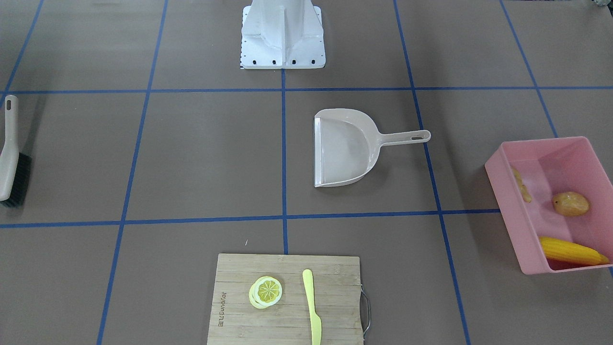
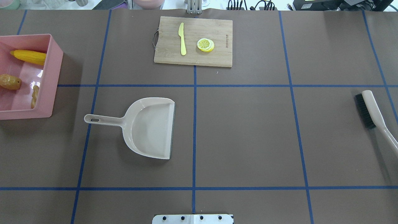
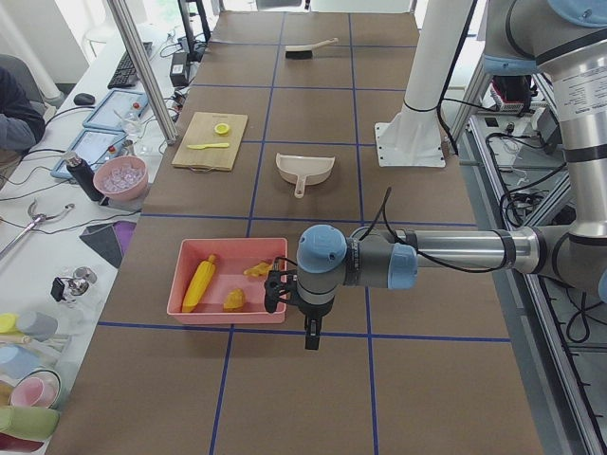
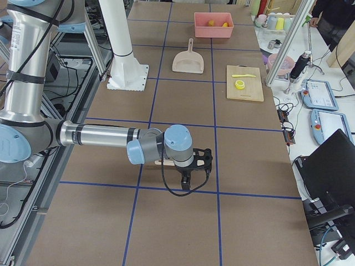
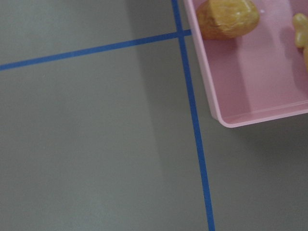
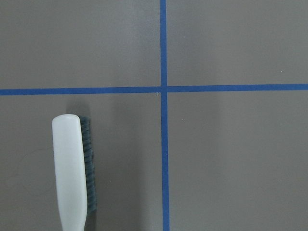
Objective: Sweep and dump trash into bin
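Observation:
The pink bin (image 1: 515, 225) stands at the table's edge on the robot's left and also shows in the overhead view (image 2: 54, 81). In it lie the corn cob (image 1: 570, 251), the potato (image 1: 570, 203) and the ginger root (image 1: 522, 184). The left wrist view shows the bin's corner (image 5: 269, 72) with the potato (image 5: 226, 18) inside. My left gripper (image 3: 310, 339) hangs just beside the bin, over bare table. My right gripper (image 4: 188, 183) hangs over the brush (image 6: 72, 168). Both grippers show only in the side views, so I cannot tell whether they are open or shut.
The beige dustpan (image 2: 149, 127) lies empty near the table's middle, handle toward the bin. The brush (image 2: 371, 109) lies at the robot's right edge. A wooden cutting board (image 2: 217, 56) with lemon slices (image 2: 205, 44) and a yellow knife (image 2: 182, 39) sits at the far side.

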`<state>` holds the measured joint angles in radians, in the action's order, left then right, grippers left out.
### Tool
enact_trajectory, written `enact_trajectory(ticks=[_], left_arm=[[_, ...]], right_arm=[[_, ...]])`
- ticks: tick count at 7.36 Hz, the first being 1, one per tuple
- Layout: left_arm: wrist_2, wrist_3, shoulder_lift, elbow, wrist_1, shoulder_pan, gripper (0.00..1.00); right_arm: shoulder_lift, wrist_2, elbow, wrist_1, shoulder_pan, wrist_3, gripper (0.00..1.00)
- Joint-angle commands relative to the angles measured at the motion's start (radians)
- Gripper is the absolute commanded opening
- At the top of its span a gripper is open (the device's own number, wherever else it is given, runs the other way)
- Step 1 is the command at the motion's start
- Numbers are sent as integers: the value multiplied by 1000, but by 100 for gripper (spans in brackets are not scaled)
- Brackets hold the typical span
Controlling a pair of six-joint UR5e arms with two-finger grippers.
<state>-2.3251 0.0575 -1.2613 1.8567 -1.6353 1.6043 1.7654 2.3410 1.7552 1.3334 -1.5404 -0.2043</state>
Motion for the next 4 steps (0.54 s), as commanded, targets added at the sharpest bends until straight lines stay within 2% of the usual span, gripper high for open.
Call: enact_trajectory(ticks=[1,4], left_arm=[[-37,149,-12,-77,-11,14,98],[-33,163,-36,-70,-21,17,98]], right_arm=[[-23,21,35,73,2,8,100],[-17,43,47,75,3,8,100]])
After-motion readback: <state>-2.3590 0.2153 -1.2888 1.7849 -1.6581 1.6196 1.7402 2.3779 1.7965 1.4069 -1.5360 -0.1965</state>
